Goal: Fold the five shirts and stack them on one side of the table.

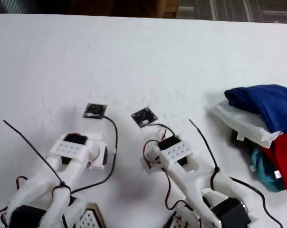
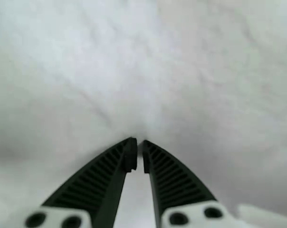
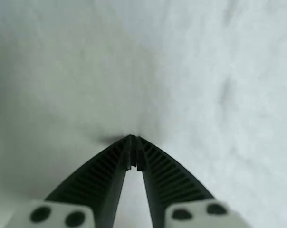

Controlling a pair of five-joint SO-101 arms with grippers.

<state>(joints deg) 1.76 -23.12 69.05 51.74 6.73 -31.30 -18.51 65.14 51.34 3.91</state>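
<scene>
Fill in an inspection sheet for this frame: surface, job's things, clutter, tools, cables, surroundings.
Surface: white table cover, lightly creased.
Job's things: unfolded heap at the table's right edge in the high view; blue shirt on top, white shirt under it, red shirt and teal shirt nearer the arms.
Clutter: nothing seen.
Tools: left tool and right tool both shut and empty.
Cables: black cables loop along both arms.
Surroundings: floor beyond the far edge.

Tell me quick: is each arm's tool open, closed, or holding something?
Left tool: closed, holding nothing.
Right tool: closed, holding nothing.
</scene>
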